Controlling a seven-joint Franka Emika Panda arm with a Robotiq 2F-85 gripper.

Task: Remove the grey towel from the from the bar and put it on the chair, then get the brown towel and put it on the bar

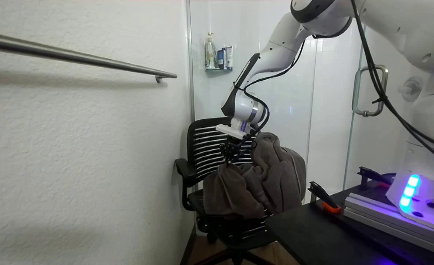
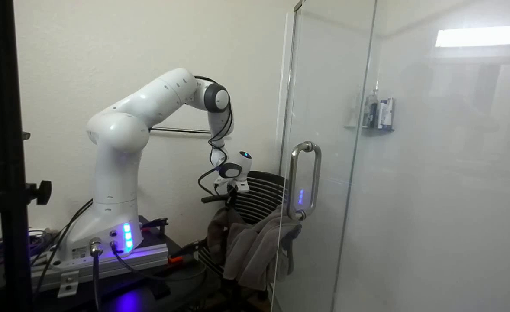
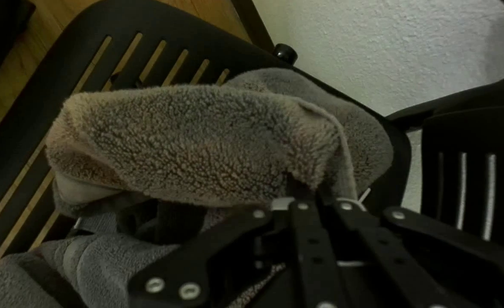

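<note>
Your brown towel (image 3: 200, 145) lies bunched on the seat of the chair (image 1: 206, 146), across the middle of the wrist view, and your gripper (image 3: 312, 195), at the bottom of that frame, has its fingers pressed together on a hemmed edge, pinching it. In an exterior view the cloth peaks directly under the gripper, just below centre. I take this browner cloth to be the brown towel, though its tone sits close to its neighbour's. The grey towel (image 2: 257, 253) lies right beside it, low and right of centre in an exterior view, so the first half of your task looks done, and you seem to be at the pick-up of the brown one, its gripped part already being lifted. This move calls for a lift high enough to clear the armrest (image 1: 184, 171), then a swing to the bar (image 1: 88, 59), upper left on the wall (image 1: 91, 147) in an exterior view; you will want cloth falling on both sides before you let go. Lift slowly: where the two towels meet is partly hidden, and the grey one could be dragged along.
</note>
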